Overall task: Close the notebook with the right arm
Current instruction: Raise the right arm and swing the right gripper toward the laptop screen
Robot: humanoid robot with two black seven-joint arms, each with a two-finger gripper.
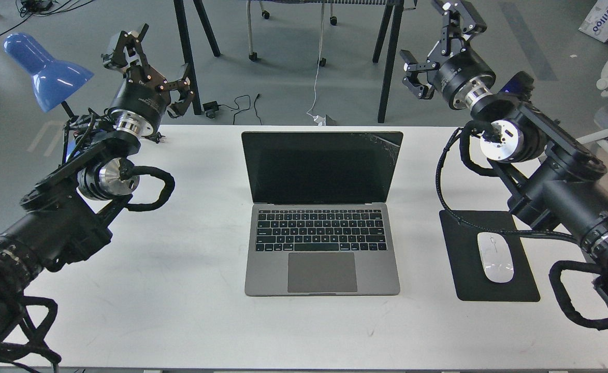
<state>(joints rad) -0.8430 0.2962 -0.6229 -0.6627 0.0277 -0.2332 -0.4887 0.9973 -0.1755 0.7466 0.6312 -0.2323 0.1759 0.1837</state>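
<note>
The notebook (322, 248) is a space-grey laptop, open in the middle of the white table (179, 311). Its black screen (320, 166) stands upright and is cracked at the top right corner. My right gripper (436, 36) is open and empty. It is raised above and behind the table's back edge, up and to the right of the screen's top right corner, apart from it. My left gripper (151, 59) is open and empty, raised at the far left, well away from the notebook.
A black mouse pad (495, 256) with a white mouse (495, 264) lies right of the notebook, under my right arm. A blue desk lamp (45, 70) stands at the far left. Black table legs (387, 62) and cables are on the floor behind.
</note>
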